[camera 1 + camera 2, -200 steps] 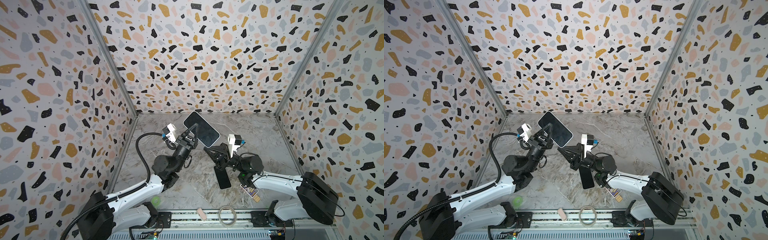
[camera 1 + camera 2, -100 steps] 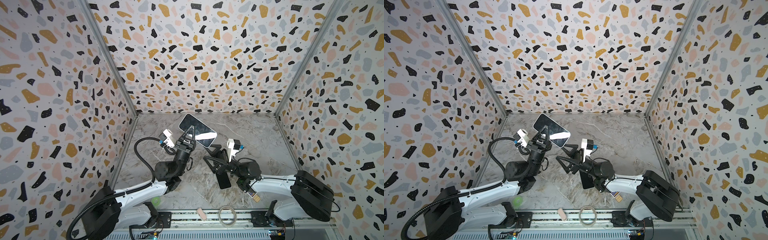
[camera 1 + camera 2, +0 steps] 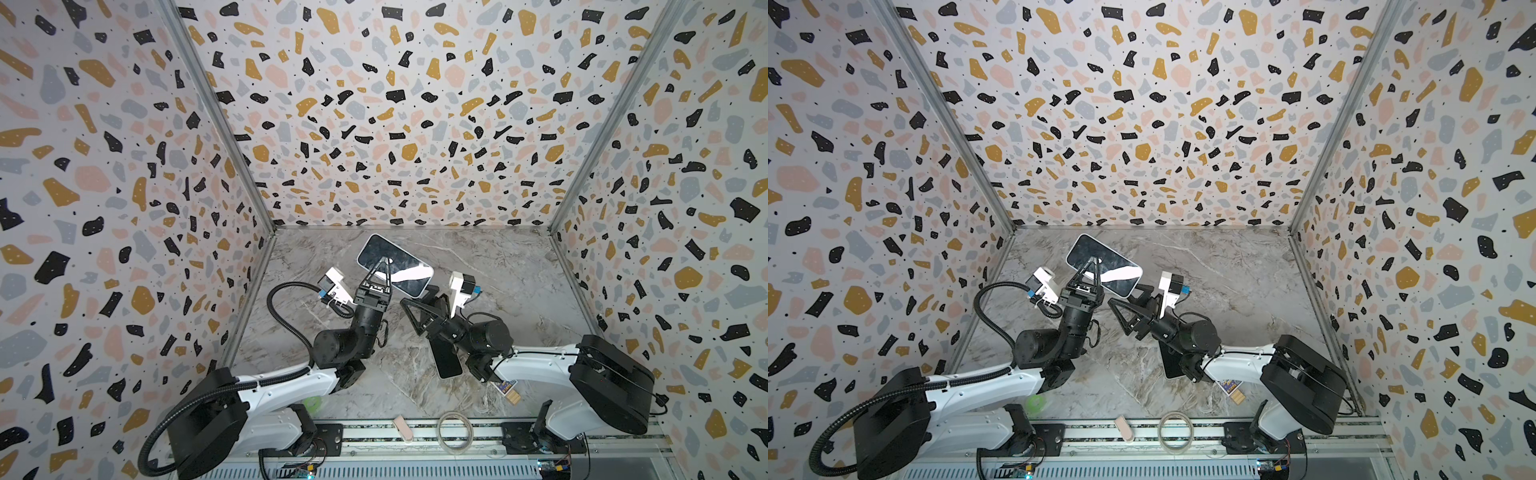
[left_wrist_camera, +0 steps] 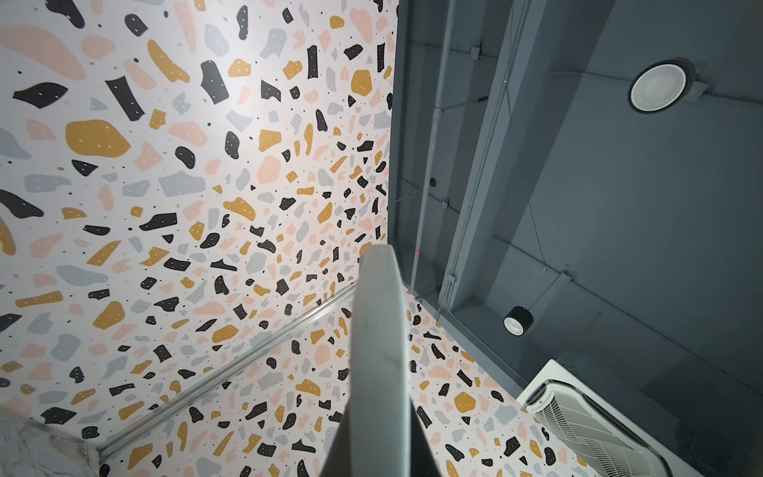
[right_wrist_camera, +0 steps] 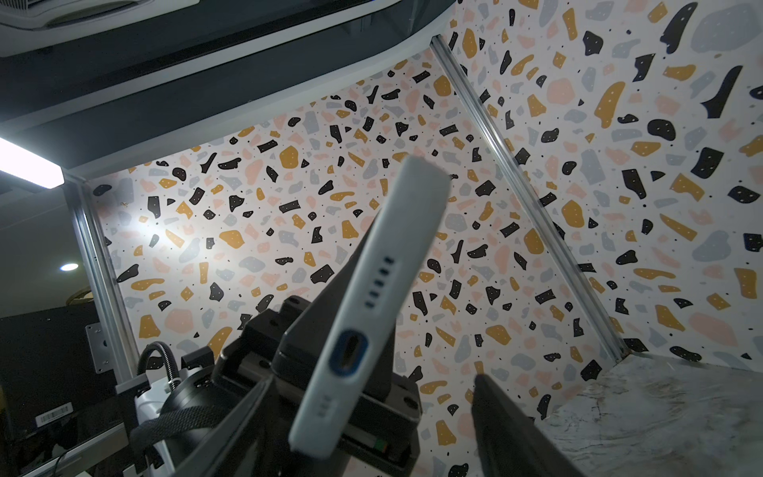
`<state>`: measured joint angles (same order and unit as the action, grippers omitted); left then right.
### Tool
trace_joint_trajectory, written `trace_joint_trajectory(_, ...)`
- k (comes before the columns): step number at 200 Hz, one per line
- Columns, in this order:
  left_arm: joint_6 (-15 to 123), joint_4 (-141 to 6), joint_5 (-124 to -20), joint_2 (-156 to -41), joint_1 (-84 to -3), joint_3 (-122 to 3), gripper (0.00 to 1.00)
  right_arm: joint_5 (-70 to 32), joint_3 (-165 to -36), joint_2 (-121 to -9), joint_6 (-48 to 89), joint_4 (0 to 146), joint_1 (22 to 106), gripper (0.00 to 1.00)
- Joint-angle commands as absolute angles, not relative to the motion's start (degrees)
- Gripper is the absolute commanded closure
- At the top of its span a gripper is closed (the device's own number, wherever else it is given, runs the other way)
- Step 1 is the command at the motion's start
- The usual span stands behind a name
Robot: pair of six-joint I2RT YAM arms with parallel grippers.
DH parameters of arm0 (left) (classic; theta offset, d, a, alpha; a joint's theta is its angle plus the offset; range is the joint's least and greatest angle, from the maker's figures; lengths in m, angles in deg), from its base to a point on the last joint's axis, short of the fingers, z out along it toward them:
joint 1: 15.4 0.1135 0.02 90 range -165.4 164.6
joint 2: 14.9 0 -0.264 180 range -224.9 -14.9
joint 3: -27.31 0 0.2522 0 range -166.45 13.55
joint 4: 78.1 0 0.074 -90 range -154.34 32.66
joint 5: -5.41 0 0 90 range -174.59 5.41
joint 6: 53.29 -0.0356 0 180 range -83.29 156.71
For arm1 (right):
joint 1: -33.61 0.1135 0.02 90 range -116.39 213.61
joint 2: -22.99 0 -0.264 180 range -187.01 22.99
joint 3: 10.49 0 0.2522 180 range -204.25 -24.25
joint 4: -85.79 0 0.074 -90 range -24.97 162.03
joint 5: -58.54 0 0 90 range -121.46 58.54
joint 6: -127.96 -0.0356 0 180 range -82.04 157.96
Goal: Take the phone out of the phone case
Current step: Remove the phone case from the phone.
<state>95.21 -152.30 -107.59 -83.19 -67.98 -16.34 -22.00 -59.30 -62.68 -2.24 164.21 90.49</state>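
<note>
Between the left pincer's (image 3: 385, 261) closed tips, the cased phone's (image 3: 406, 267) edge is hidden.

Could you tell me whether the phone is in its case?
In: the phone sits in its pale case, whose rim surrounds the charging port.

The left arm (image 3: 286, 380) and the right arm (image 3: 540, 363) look alike: smooth white shells on the long links, a bulky black housing (image 3: 611, 384) at the shoulder, and round black joints (image 3: 336, 349) nearer the wrist. A ribbed black hose (image 3: 271, 305) belongs to the left arm only. Each wrist bears a white camera block (image 3: 334, 283); each adds a small black box with a blue plug (image 3: 476, 289). The left gripper (image 3: 384, 262) and the right gripper (image 3: 417, 295) have black, hollow, triangular fingers.
</note>
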Motion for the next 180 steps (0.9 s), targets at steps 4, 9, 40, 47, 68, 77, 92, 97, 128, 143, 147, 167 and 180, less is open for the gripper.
trace_joint_trajectory(4, 92.26, -161.43, -109.54, -80.60, -68.27, -16.05, 1.00, -23.01, -60.63, -60.98, -0.45, 179.52, 91.29, 0.29)
trace_joint_trajectory(9, 92.26, -161.46, -109.40, -80.48, -68.28, -16.06, 1.00, -23.31, -60.28, -60.64, -0.36, 179.52, 91.27, 0.30)
trace_joint_trajectory(40, 92.61, -159.66, -107.91, -79.72, -68.29, -16.59, 1.00, -23.26, -58.53, -59.65, -1.92, 179.52, 90.36, 0.40)
trace_joint_trajectory(47, 92.82, -159.36, -107.59, -79.75, -68.24, -16.74, 1.00, -22.86, -58.74, -59.74, -2.10, 179.52, 90.26, 0.41)
trace_joint_trajectory(68, 93.40, -159.27, -106.92, -80.09, -68.30, -17.03, 1.00, -22.10, -59.01, -59.64, -2.75, 179.46, 90.13, 0.43)
trace_joint_trajectory(77, 93.41, -158.97, -107.08, -79.94, -68.31, -16.87, 1.00, -21.82, -59.06, -59.62, -2.73, 179.48, 90.15, 0.46)
trace_joint_trajectory(92, 93.41, -158.82, -107.27, -79.85, -68.30, -16.68, 1.00, -21.71, -59.12, -59.50, -2.98, 179.45, 90.17, 0.47)
trace_joint_trajectory(97, 93.45, -158.90, -107.18, -79.90, -68.26, -16.68, 1.00, -21.60, -59.02, -59.38, -2.93, 179.49, 90.14, 0.48)
trace_joint_trajectory(128, 93.40, -158.83, -107.35, -79.77, -68.31, -16.47, 1.00, -21.97, -58.28, -58.89, -2.64, 179.47, 90.13, 0.54)
trace_joint_trajectory(143, 93.29, -158.61, -107.33, -79.63, -68.26, -16.37, 1.00, -22.34, -57.83, -58.39, -2.77, 179.47, 89.90, 0.54)
trace_joint_trajectory(147, 93.31, -158.52, -107.40, -79.66, -68.26, -16.33, 1.00, -22.32, -57.82, -58.34, -2.77, 179.51, 89.82, 0.54)
trace_joint_trajectory(167, 93.40, -158.38, -107.28, -79.81, -68.29, -16.42, 1.00, -21.98, -57.91, -58.22, -2.99, 179.43, 89.70, 0.56)
trace_joint_trajectory(180, 93.49, -158.45, -106.85, -80.19, -68.31, -16.76, 1.00, -21.71, -58.09, -58.37, -3.23, 179.43, 89.51, 0.58)
